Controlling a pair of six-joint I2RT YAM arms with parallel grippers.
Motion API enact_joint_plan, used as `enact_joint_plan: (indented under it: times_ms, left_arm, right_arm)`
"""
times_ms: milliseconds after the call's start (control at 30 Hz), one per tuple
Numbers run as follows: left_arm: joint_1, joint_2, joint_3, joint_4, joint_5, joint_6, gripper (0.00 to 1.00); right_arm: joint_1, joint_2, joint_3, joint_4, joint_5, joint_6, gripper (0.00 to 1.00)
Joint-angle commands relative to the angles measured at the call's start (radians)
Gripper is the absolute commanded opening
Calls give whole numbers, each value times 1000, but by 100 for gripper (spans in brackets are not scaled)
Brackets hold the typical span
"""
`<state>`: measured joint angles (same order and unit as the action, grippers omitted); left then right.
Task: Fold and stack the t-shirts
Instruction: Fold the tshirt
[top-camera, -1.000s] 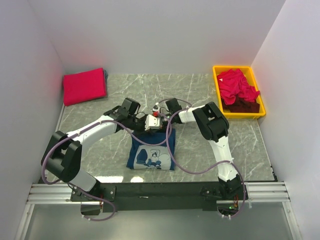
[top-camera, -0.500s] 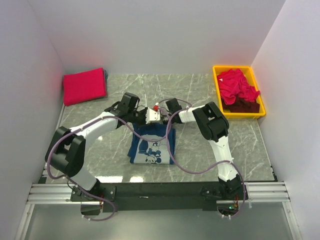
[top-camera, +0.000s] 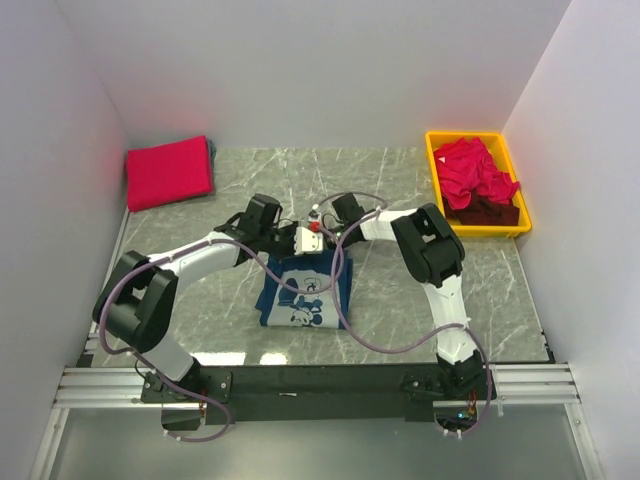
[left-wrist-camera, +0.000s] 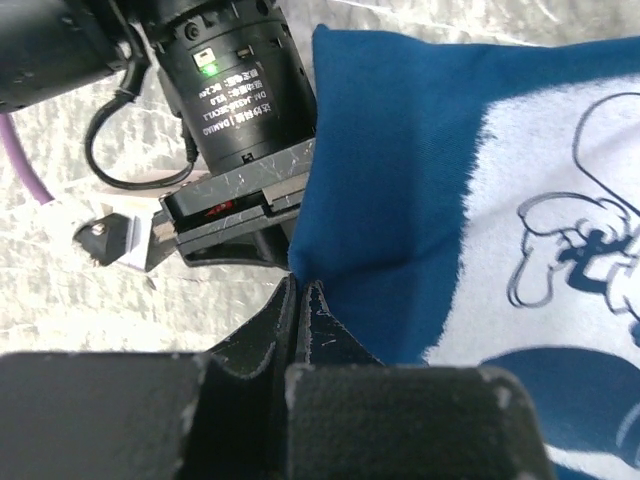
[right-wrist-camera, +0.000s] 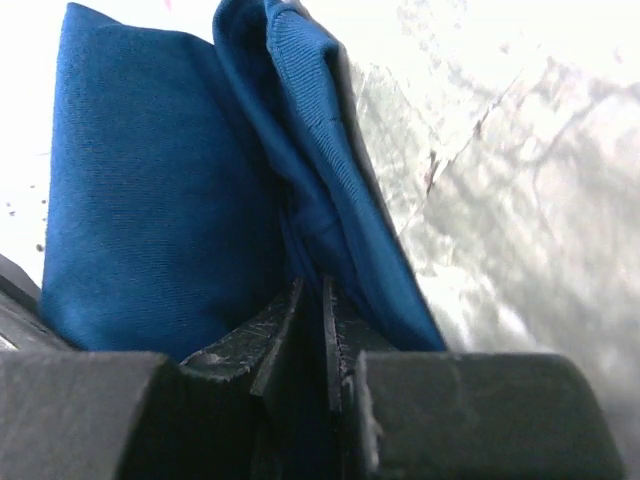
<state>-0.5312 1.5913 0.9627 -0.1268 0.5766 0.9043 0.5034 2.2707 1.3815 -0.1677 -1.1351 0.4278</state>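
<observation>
Partly folded navy t-shirt (top-camera: 303, 295) at frame centre on counter (top-camera: 400, 190), left hand (left-wrist-camera: 300, 296) pressed together pinching its upper edge, right hand (right-wrist-camera: 313, 302) apparently pinching a fold beside it.

You are looking down on a table (top-camera: 400, 190) topped in a grey stone pattern crossed by thin white veins. Three plain white walls box it in: the back wall (top-camera: 320, 70) straight ahead of you, and the left wall (top-camera: 50, 180) and the right wall (top-camera: 590, 150) slanting in at either side. Low on the left wall you can see a faint pink tint. Along the near edge of the table runs a silver metal rail (top-camera: 80, 388) with a black bar (top-camera: 330, 380) on it, and below that lies a smooth grey surface (top-camera: 300, 445). The light is soft and even, with only weak shadows. In the right wrist view the tabletop glares almost white.
</observation>
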Motion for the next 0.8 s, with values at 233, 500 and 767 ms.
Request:
enact_joint_plan:
  times_ms: [233, 500, 767]
  left_arm:
    - [-30, 19, -65, 161, -72, 62, 1]
    - [-35, 21, -61, 144, -89, 53, 32]
    - [157, -106, 185, -212, 145, -234, 53]
  right_arm:
    - [-8, -125, 137, -326, 236, -239, 24]
    - [-55, -201, 200, -444, 457, -354, 39]
    - [-241, -321, 211, -512, 442, -373, 45]
